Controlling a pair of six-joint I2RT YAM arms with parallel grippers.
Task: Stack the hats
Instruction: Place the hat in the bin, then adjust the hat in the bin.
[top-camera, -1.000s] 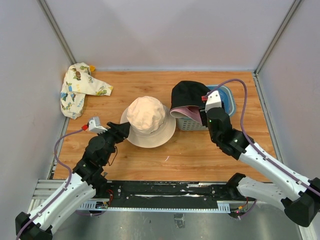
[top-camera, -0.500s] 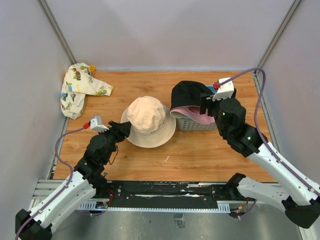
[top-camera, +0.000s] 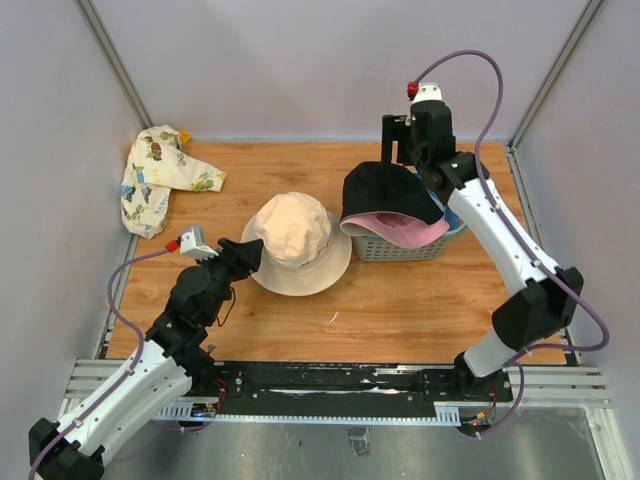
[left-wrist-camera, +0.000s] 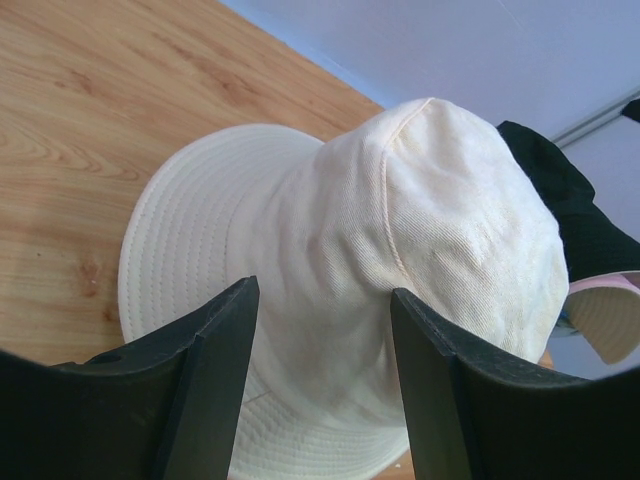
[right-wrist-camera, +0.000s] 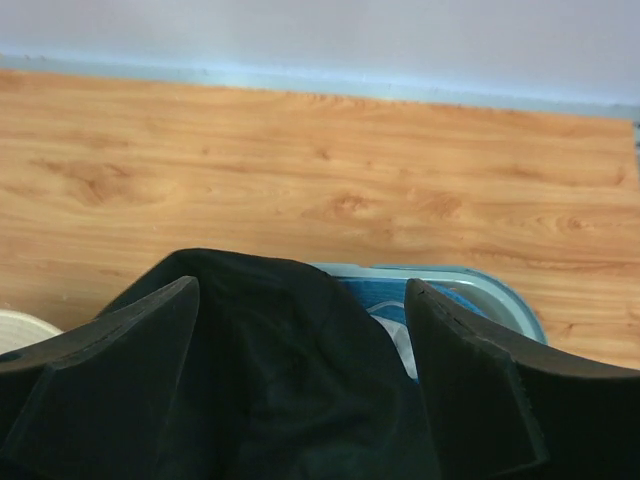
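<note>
Left hand (left-wrist-camera: 322, 295) was well above the surface (top-camera: 400, 300), at the near-left side of the cream hat (top-camera: 293, 232). Its two fingers were spread wide and held nothing. In the wrist view the crown and brim of this hat filled the gap in front of them, but I could not tell whether the fingers touched the brim. A printed cloth (top-camera: 155, 180) lay crumpled at the far left corner, well apart from both arms. The cream hat sat upright in the middle of the surface, crown up and brim flat all around.

Just to its right the black hat (top-camera: 385, 190) sat on top of a pink hat (top-camera: 405, 232), of which only the brim showed, and both rested on the basket (top-camera: 385, 250). Something blue showed behind them, and I could not tell what it was. The right hand (right-wrist-camera: 300, 290) was raised over the far side of the black hat. Its fingers were also wide apart and holding nothing, with the black crown below them.

The hats looked light, soft and floppy, so I judged that they would bend and hang down when lifted. The brim edge seemed the best place to pinch, because the fabric there is thin enough for the fingers. A grip on the round crown would probably only push it in.
</note>
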